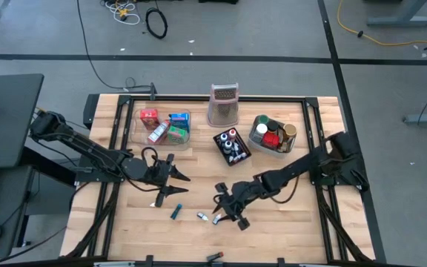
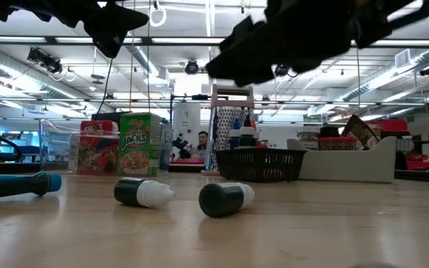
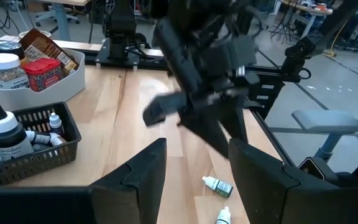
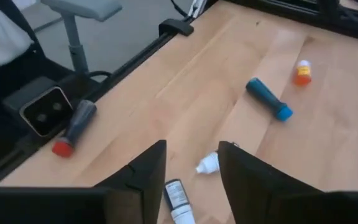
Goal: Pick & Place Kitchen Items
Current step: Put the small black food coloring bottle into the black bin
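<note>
Wooden tabletop (image 1: 288, 222) fills the lower middle of the high view, with most groceries already sorted along its far side: boxes sit in the clear tray (image 1: 163, 126), bottles in the mesh basket (image 1: 232, 145), and cans in the grey bin (image 1: 273, 136).

Loose items still lie on the near part of the table: a blue tube (image 1: 176, 213), two vials (image 1: 201, 216) close together, and a small orange-capped vial (image 4: 302, 72) farther off. A dark red-tipped marker (image 4: 73, 127) rests on the table frame.

The right gripper (image 1: 232, 211) hovers just above the vials with its jaws apart and empty. The left gripper (image 1: 170, 176) waits near the table's middle, also open and holding nothing.

By my judgement the task is well along, with a few small pieces left.
</note>
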